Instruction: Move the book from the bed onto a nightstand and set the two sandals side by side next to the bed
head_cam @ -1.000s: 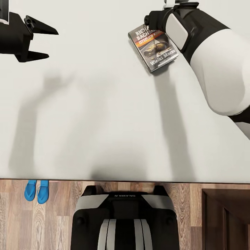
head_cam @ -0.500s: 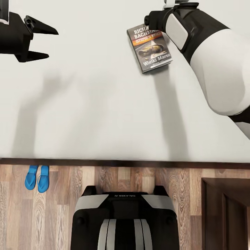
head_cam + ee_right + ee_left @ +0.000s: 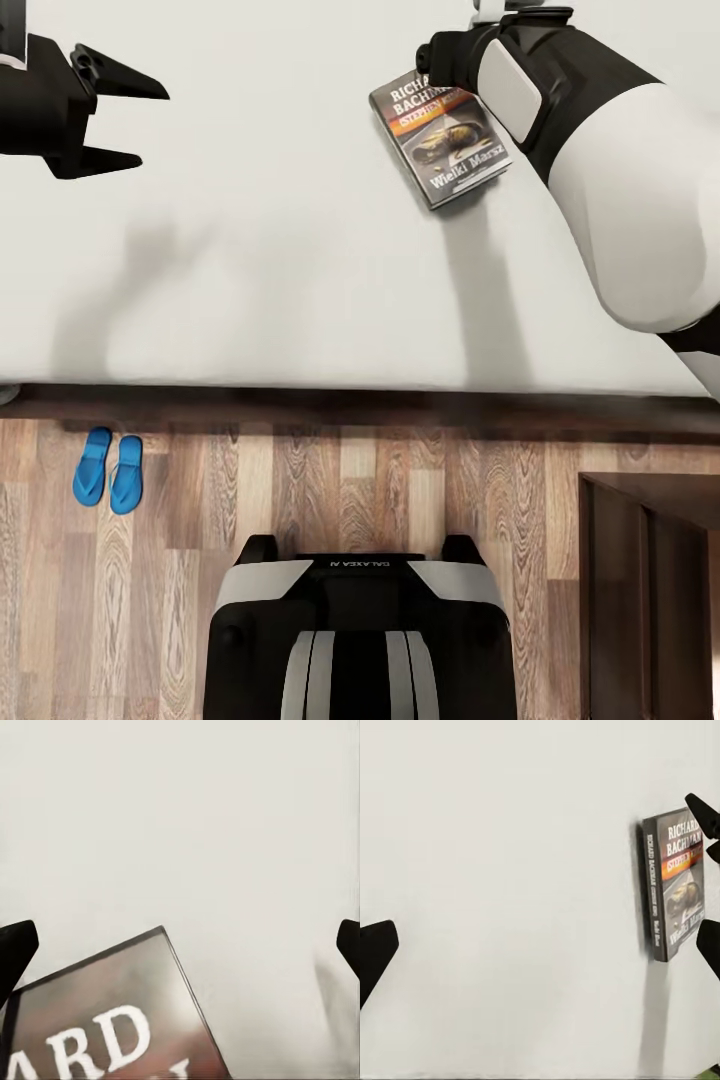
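The book [image 3: 442,135] lies cover-up on the off-white bed [image 3: 250,260], and its spine and cover show in the left wrist view [image 3: 671,885]. My right gripper [image 3: 180,945] hangs over the book's author-name end. Its fingertips [image 3: 16,949] stand wide apart, and the book's corner [image 3: 112,1020] sits close below between them. In the head view the right wrist [image 3: 470,55] covers that end of the book. My left gripper [image 3: 135,122] is open and empty over the mattress, far to the book's left. The two sandals [image 3: 108,470] lie side by side on the floor by the bed frame.
The bed's dark wooden frame [image 3: 300,405] runs across in front of me. A dark-brown nightstand [image 3: 650,600] stands at the lower right. Wood-plank floor [image 3: 350,480] lies between my base [image 3: 358,630] and the bed.
The whole view has backed away from the bed, so its edge and the sandals sit farther off. The book kept its place under my right gripper, twisting slightly and back. Both arms look unchanged.
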`<state>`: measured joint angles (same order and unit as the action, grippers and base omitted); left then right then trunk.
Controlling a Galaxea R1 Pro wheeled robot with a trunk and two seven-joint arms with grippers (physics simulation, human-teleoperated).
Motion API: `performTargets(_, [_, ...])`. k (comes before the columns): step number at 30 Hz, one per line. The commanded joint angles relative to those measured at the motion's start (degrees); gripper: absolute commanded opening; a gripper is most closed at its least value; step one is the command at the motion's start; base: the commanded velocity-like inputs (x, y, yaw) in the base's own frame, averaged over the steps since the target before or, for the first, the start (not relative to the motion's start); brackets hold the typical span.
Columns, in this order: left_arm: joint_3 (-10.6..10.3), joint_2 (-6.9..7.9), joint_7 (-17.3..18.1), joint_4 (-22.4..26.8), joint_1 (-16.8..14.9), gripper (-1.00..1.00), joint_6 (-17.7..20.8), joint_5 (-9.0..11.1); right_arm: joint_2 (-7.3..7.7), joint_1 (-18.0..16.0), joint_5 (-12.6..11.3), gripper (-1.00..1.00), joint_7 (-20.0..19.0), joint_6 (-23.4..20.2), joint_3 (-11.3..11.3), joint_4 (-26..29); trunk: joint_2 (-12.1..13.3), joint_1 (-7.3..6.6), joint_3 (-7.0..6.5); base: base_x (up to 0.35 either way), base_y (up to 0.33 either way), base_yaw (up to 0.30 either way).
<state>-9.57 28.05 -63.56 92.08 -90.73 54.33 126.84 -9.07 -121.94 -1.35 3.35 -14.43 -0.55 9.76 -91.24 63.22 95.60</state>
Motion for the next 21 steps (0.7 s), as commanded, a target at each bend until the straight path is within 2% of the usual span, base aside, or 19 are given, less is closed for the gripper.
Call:
performTargets(1, [0.01, 0.02, -0.59, 0.03, -0.06, 1.0, 0.07, 0.52, -0.01, 0.04, -0.22, 1.0, 0.25, -0.33, -0.4, -0.25, -0.01, -0.02, 0.03, -0.148, 0.0, 0.0])
performTargets(15, [0.07, 0.21, -0.57, 0.03, -0.06, 1.0, 0.07, 0.5, 0.01, -0.31, -0.1, 1.0, 0.27, -0.33, -0.66, 0.61, -0.01, -0.02, 0.03, -0.054, 0.0, 0.0])
performTargets(18, [0.07, 0.23, -0.57, 0.0, -0.06, 1.0, 0.07, 0.51, 0.01, -0.44, -0.07, 1.0, 0.25, -0.35, -0.7, 1.38, -0.01, -0.02, 0.03, -0.139, 0.0, 0.0])
performTargets(21, [0.08, 0.26, -0.54, -0.08, -0.06, 1.0, 0.07, 0.51, 0.01, -0.48, -0.08, 1.0, 0.22, -0.6, -0.73, 4.4, -0.01, -0.02, 0.03, -0.22, 0.0, 0.0])
